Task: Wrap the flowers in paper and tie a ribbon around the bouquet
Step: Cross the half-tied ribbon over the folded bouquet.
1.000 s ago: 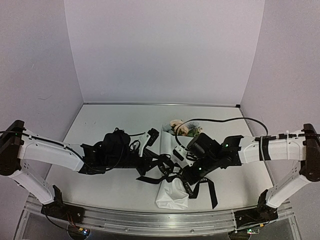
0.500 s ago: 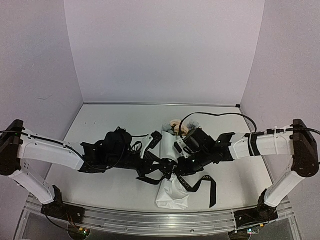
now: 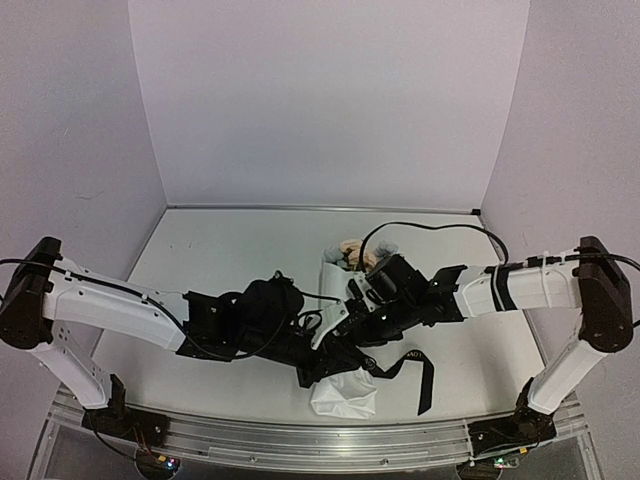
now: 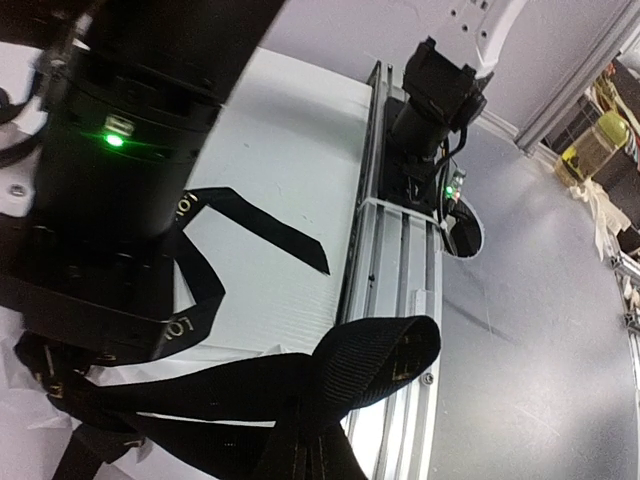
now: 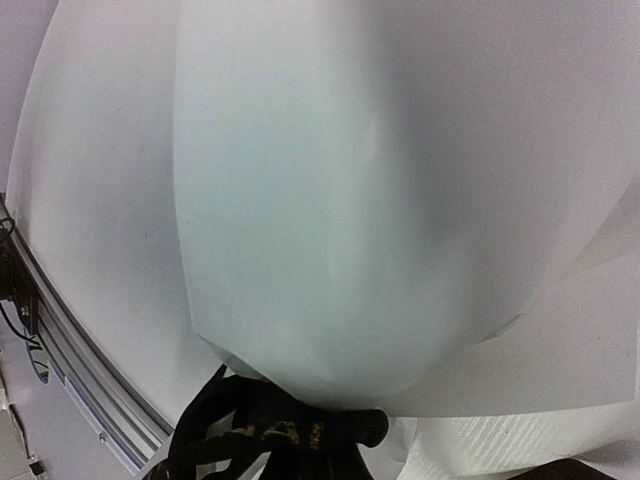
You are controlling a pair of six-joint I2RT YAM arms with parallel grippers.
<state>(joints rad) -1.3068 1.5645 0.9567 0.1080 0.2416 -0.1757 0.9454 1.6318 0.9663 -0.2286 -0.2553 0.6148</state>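
Note:
The bouquet [image 3: 345, 392] lies mid-table as a white paper cone, its narrow end toward the near edge. The peach flowers [image 3: 355, 252] show at its far, wide end. The black lettered ribbon [image 3: 405, 362] crosses the cone, and one tail trails off to the right. My left gripper [image 3: 320, 362] is shut on a bunched ribbon loop [image 4: 385, 360]; its fingers are hidden behind the fabric. My right gripper [image 3: 347, 322] sits just above the cone, shut on knotted ribbon [image 5: 285, 432] with the paper [image 5: 380, 200] pressed close against its camera.
The right arm's black wrist with a green light [image 4: 115, 135] hangs close over the left gripper. The aluminium rail [image 3: 300, 440] runs along the near table edge, with the right arm's base [image 4: 440, 90] on it. Black cables [image 3: 440, 232] loop above the right forearm.
My left arm has swung right, up against the cone's near half. The right gripper moved left over the paper early on, then held. The ribbon loops have drawn in tighter.

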